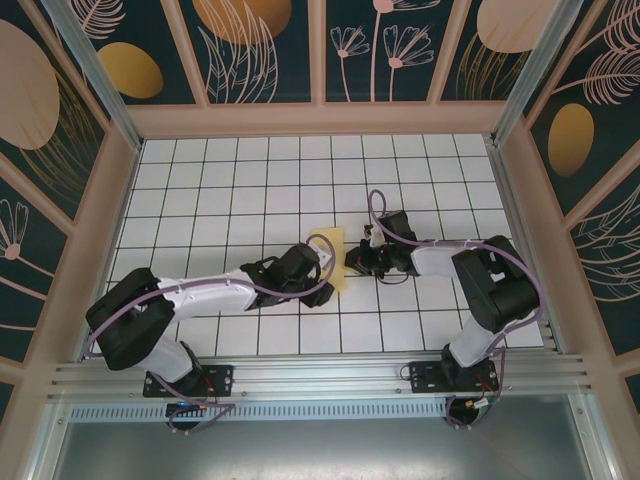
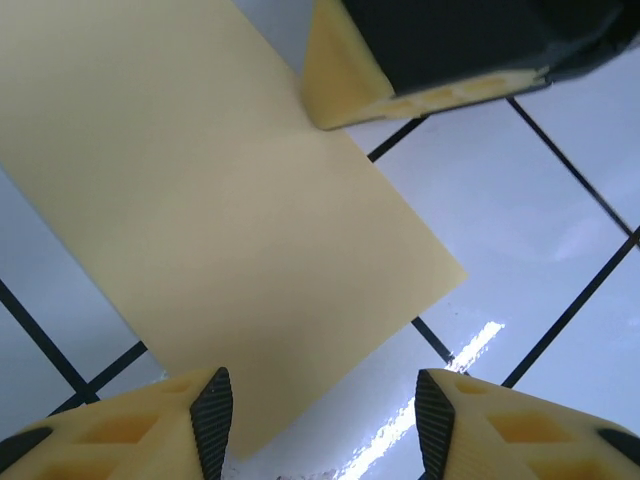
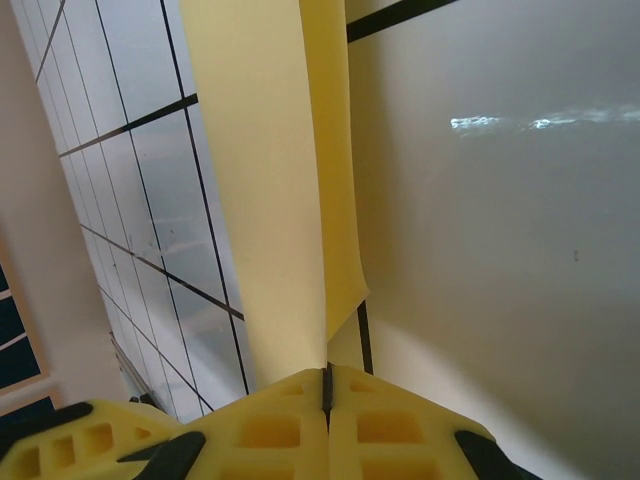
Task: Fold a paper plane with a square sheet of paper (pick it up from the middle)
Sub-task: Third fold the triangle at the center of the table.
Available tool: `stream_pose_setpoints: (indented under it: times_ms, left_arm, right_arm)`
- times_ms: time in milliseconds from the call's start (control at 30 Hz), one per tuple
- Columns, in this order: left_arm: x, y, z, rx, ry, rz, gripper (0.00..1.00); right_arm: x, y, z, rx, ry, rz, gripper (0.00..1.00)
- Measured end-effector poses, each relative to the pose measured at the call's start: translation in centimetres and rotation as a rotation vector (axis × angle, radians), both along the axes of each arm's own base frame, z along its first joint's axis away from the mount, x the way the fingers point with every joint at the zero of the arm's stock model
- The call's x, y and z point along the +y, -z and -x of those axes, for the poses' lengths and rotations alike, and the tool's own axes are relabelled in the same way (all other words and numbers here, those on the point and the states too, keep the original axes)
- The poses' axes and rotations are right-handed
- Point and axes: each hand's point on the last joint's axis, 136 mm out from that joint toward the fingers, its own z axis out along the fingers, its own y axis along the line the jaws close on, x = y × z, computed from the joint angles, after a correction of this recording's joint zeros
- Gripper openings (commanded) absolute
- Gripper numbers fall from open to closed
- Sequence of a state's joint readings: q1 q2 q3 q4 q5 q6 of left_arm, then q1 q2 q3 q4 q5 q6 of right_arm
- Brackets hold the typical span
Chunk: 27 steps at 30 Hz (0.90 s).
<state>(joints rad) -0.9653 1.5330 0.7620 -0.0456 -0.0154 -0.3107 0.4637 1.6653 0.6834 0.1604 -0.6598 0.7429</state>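
Sheet (image 1: 337, 268) part-hidden under left end effector (image 1: 321, 266) (overhead), cropped at top — both wrist views

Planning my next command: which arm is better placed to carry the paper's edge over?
Right, probably: the right gripper is shut on an edge of the square sheet of paper, while the left gripper hangs open above it, holding nothing.

Right gripper (image 3: 327, 385): yellow fingers pressed flat together, no gap at the tips, pinching the edge of the pale-yellow paper sheet (image 3: 265, 180). The sheet runs straight away from the tips in two overlapping layers, the inner layer ending in a curled corner just above the pinch. Below it is the white tiled tabletop (image 3: 500, 250) with black grid lines. A beige wall panel (image 3: 30, 250) stands along the tabletop edge on the left.
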Motion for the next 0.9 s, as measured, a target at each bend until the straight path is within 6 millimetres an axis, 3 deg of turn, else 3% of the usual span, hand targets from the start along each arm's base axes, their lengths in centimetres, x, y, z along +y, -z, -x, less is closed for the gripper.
stream_pose_setpoints:
  times_ms: [333, 533, 733, 900]
  left_arm:
    - [-1.8, 1.1, 0.7, -0.132, 0.066, -0.14, 0.71]
    - [-2.2, 2.2, 1.0, -0.18, 0.091, -0.211, 0.72]
    - [-1.4, 2.6, 0.2, -0.233, 0.049, -0.269, 0.64]
    - [-1.0, 2.3, -0.4, -0.262, 0.021, -0.284, 0.49]
  right_arm:
    - [0.1, -0.1, 0.0, 0.001, -0.004, -0.005, 0.07]
    - [0.2, -0.2, 0.1, 0.004, -0.01, -0.012, 0.07]
    - [0.2, -0.2, 0.1, 0.005, -0.011, -0.013, 0.07]
    - [0.2, -0.3, 0.2, 0.007, -0.014, -0.016, 0.08]
